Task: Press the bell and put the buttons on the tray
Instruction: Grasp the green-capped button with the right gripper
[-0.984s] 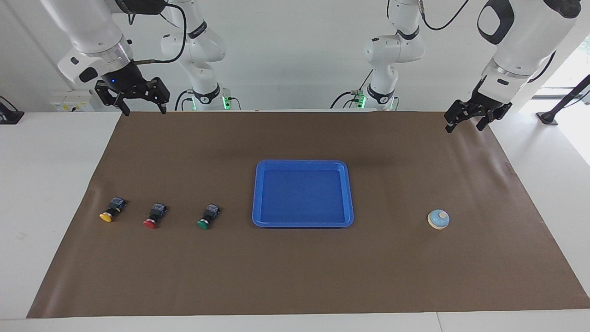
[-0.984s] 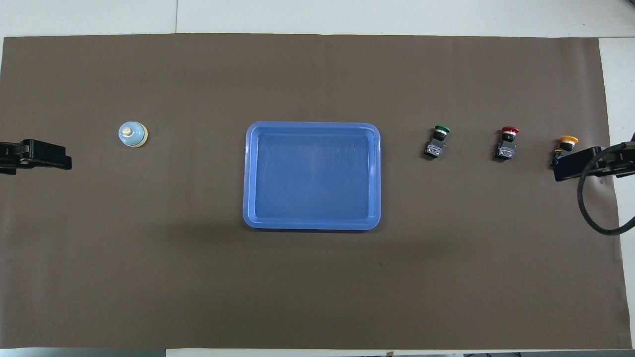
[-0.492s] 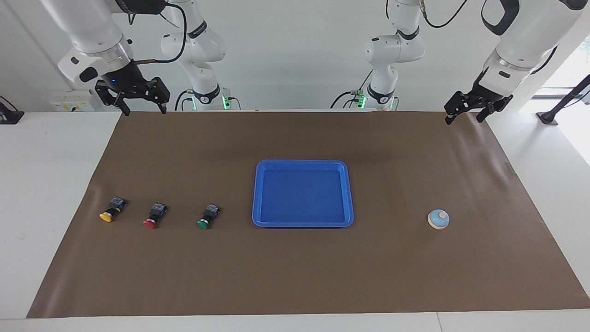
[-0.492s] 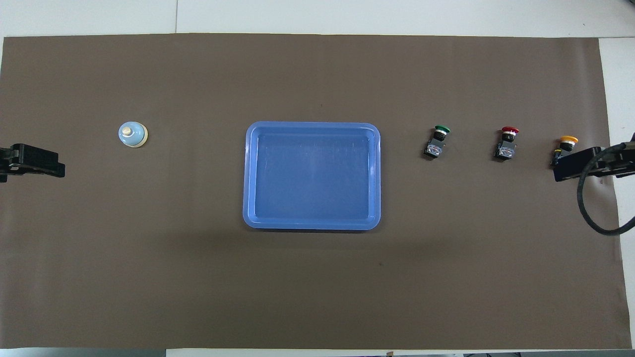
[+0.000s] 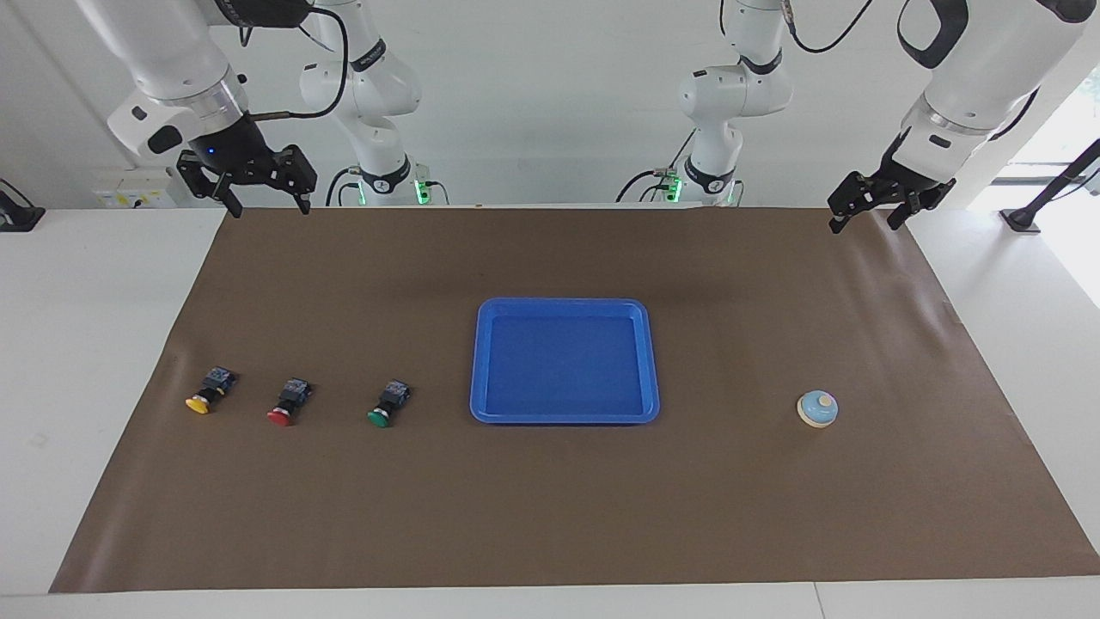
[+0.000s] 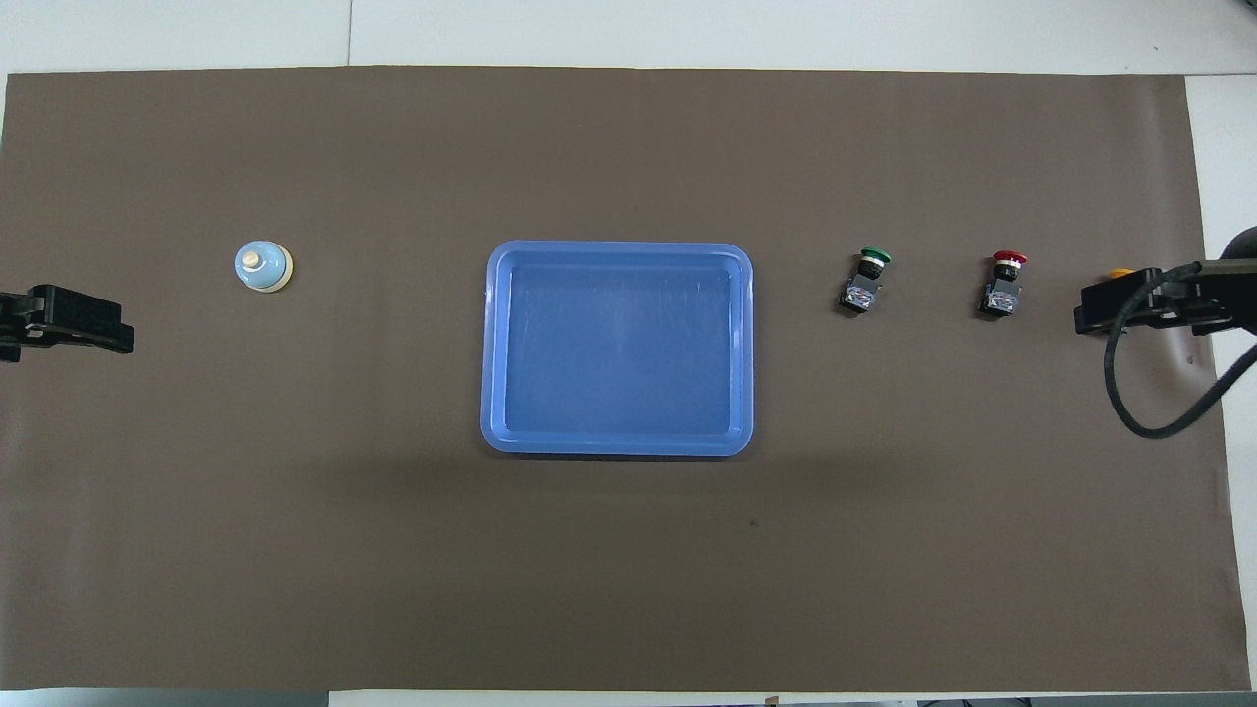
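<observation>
The blue tray (image 5: 565,418) (image 6: 619,447) lies empty in the middle of the brown mat. The light blue bell (image 5: 817,408) (image 6: 263,266) stands toward the left arm's end. Three buttons lie in a row toward the right arm's end: green (image 5: 379,417) (image 6: 864,280), red (image 5: 280,415) (image 6: 1004,285) and yellow (image 5: 199,402). In the overhead view only a sliver of the yellow cap (image 6: 1120,274) shows past the raised right gripper (image 6: 1085,316). That right gripper (image 5: 266,206) hangs open and empty, high over the mat's end by the yellow button. The left gripper (image 5: 864,223) (image 6: 118,336) hangs open and empty over the mat at its own end.
A brown mat (image 5: 550,516) covers most of the white table (image 5: 86,344). A black cable (image 6: 1139,417) loops down from the right wrist. The two arms' white bases (image 5: 382,172) (image 5: 709,172) stand at the robots' edge of the table.
The left gripper has hardly moved. In the overhead view the right gripper has shifted over the yellow button, covering most of it.
</observation>
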`<action>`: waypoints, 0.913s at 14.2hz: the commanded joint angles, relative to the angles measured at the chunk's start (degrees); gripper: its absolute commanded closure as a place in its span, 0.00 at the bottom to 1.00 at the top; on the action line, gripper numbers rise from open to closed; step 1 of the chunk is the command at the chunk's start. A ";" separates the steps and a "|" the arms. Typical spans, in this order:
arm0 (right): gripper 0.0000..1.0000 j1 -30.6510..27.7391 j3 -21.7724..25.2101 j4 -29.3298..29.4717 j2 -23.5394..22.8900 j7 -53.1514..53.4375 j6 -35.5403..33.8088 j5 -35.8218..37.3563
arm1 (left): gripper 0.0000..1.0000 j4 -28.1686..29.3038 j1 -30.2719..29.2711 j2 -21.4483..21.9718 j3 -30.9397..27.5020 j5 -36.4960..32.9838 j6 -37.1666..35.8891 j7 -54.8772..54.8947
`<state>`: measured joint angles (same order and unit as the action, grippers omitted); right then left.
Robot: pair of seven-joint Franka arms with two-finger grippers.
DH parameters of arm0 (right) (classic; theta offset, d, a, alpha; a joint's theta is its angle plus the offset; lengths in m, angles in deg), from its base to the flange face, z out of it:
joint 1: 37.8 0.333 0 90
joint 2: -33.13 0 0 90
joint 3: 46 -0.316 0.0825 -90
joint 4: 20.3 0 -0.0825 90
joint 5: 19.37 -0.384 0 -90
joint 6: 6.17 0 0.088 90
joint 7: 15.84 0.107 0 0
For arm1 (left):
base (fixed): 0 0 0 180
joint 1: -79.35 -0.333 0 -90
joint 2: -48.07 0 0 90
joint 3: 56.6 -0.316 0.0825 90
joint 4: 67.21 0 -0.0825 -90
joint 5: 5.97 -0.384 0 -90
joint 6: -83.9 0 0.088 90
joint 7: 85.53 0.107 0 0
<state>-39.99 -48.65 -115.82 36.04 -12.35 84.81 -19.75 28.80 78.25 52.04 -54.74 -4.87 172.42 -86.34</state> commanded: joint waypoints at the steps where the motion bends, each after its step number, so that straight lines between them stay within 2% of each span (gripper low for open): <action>1: 0.00 1.92 -0.34 -4.85 -0.61 5.54 5.25 -0.41 | 0.00 -0.56 0.31 -0.19 -0.10 0.04 -1.24 0.03; 8: 0.00 6.57 -0.34 -4.94 -12.64 17.77 17.63 0.03 | 0.00 -0.56 0.31 -0.10 -0.10 0.04 -1.50 0.03; 12: 0.00 7.20 -0.34 -13.71 -13.71 19.80 30.36 0.55 | 0.00 -0.65 0.39 -0.10 -0.10 0.04 -1.59 0.03; 13: 0.00 7.20 -0.34 -14.25 -14.93 20.06 32.48 0.55 | 0.00 -0.82 0.57 -0.19 -0.10 0.04 -0.98 0.03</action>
<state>-32.49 -48.83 -125.88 20.76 6.43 112.31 -19.66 28.80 78.28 52.03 -54.67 -4.87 171.91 -86.34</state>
